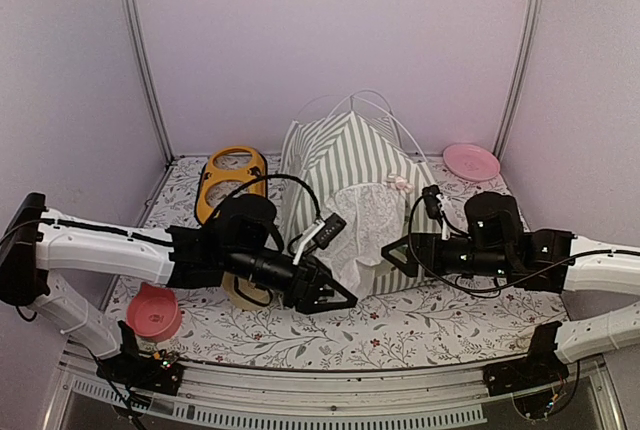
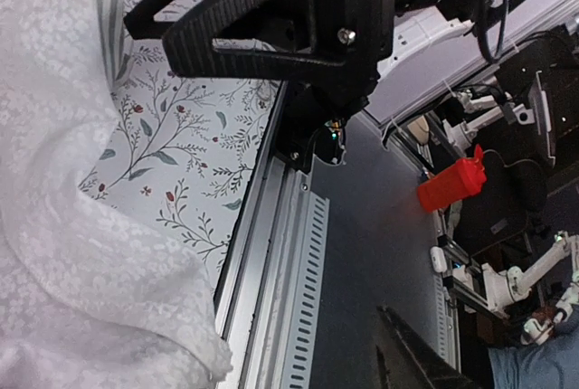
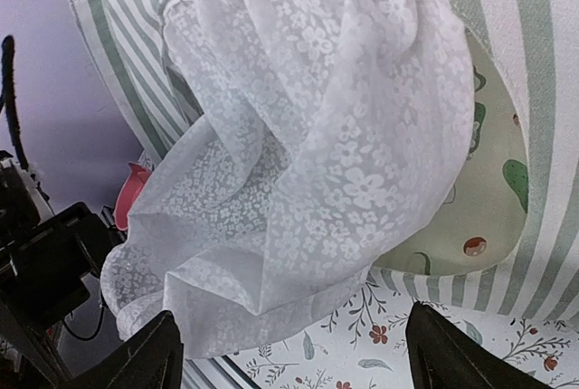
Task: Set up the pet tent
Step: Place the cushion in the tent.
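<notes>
Grey-green and white stripes on the pet tent [image 1: 350, 165], standing upright at the far middle of the floral cloth [image 1: 420, 315], peak pointing up. Thin white poles [image 1: 375, 105] arching above its top. Sheer lace door flap [image 1: 365, 220], patterned with small flowers, hanging bunched over the near face and spilling onto the cloth. Behind the flap, in the right wrist view, a cream mat [image 3: 488, 199] with green shapes inside the opening.

Left gripper [image 1: 328, 298] well above the cloth, just near-left of the flap's hem, fingers spread wide and gripping nothing; whether touching the lace, cannot tell. Right gripper [image 1: 395, 250] at the tent's near-right side, aimed at the flap, fingers likewise parted with nothing between them, lace hanging just ahead.

Left of the tent, a yellow holder [image 1: 231, 178] with two round holes. Pink plate [image 1: 471, 161] at the far right corner. Pink bowl [image 1: 153, 312] near left. Pale ring [image 1: 245, 290] partly hidden under the left arm.

Any labels too small to read.
</notes>
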